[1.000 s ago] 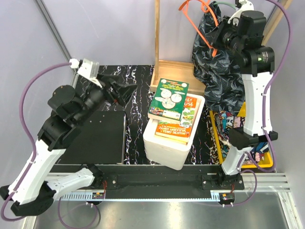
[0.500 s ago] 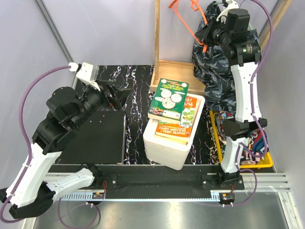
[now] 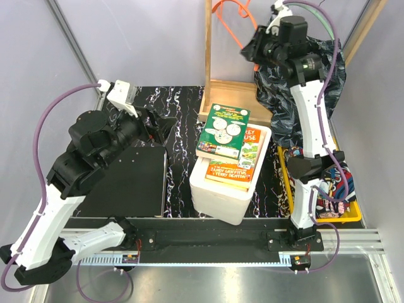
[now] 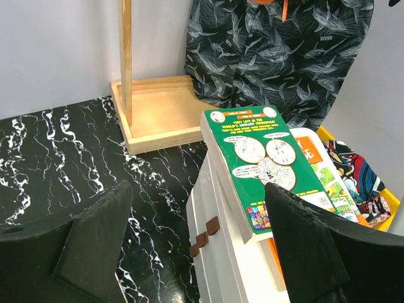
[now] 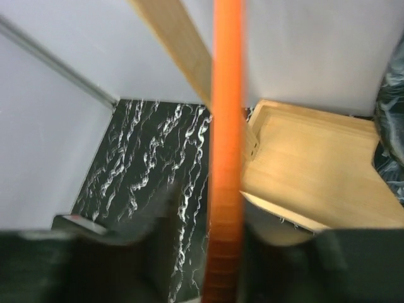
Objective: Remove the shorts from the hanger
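Note:
The black-navy leafy shorts (image 3: 297, 88) hang at the back right and also show in the left wrist view (image 4: 284, 57), with a bit of orange at their top edge. My right gripper (image 3: 254, 52) is raised high and opening around the orange hanger (image 3: 228, 11), whose bar (image 5: 226, 145) runs between its jaws (image 5: 225, 265). The hanger sits left of the shorts, by the wooden post. The comic-print shorts (image 3: 329, 192) lie in the yellow bin (image 3: 286, 180), also seen in the left wrist view (image 4: 353, 167). My left gripper (image 3: 154, 123) is open and empty above the marble table (image 4: 202, 252).
A white foam box (image 3: 221, 189) with stacked books (image 3: 227, 136) stands mid-table. A wooden stand with a tray base (image 3: 230, 95) and an upright post (image 3: 207, 44) is at the back. A black case (image 3: 129, 183) lies under the left arm.
My right gripper has swung left and down with the orange hanger, from over the dark shorts toward the wooden post. The left arm has shifted slightly.

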{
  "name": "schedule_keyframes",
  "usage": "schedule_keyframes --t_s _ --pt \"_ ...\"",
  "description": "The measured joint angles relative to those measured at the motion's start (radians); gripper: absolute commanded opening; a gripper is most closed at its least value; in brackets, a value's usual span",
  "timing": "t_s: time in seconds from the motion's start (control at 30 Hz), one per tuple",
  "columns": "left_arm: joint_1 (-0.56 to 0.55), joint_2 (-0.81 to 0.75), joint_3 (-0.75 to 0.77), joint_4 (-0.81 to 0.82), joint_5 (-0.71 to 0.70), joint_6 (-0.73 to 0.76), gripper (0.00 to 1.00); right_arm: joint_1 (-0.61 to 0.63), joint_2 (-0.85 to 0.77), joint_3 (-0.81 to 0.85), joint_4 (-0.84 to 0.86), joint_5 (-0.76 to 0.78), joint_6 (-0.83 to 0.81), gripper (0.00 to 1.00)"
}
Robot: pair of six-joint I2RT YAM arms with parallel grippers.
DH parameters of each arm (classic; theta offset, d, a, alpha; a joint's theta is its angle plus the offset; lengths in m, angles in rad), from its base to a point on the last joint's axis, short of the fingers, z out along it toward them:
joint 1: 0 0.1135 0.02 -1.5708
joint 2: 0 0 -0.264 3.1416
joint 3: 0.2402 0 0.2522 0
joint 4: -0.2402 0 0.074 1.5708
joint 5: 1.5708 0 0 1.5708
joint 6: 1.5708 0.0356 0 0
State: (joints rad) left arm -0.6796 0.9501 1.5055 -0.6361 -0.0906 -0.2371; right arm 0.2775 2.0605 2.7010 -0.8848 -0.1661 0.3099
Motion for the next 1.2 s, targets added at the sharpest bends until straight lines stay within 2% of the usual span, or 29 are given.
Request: schedule_keyframes --t_s 0.07,0.1,0.23,0.4,0.57,0.8,1.03,1.2 --pt "0.000 0.005 0.000 0.000 0.000 -0.005 0.88 0.026 -0.005 -0.022 -0.004 -0.002 0.005 0.70" --pt "0.000 0.006 -0.001 0.002 0.000 -0.007 0.88 0.039 -0.009 -0.046 -0.008 -0.003 -0.002 0.80" --pt "0.000 0.005 -0.003 0.003 -0.002 -0.007 0.88 0.061 -0.040 -0.127 -0.053 0.019 0.005 0.99" --pt "0.000 0.005 -0.003 0.003 0.000 -0.008 0.88 0.056 -0.129 -0.196 -0.098 0.134 0.004 1.00" --pt "0.000 -0.006 -0.017 0.010 0.004 -0.007 0.88 0.055 -0.300 -0.265 -0.105 0.273 0.011 1.00" --pt "0.000 -0.058 -0.066 0.009 0.008 -0.003 0.89 0.014 -0.427 -0.226 -0.095 0.492 0.002 1.00" --pt "0.000 -0.134 -0.095 0.007 0.008 0.013 0.91 -0.142 -0.380 -0.146 -0.073 0.570 -0.022 1.00" --pt "0.000 -0.169 -0.095 0.009 0.017 0.021 0.91 -0.299 -0.365 -0.261 0.033 0.526 -0.069 1.00"
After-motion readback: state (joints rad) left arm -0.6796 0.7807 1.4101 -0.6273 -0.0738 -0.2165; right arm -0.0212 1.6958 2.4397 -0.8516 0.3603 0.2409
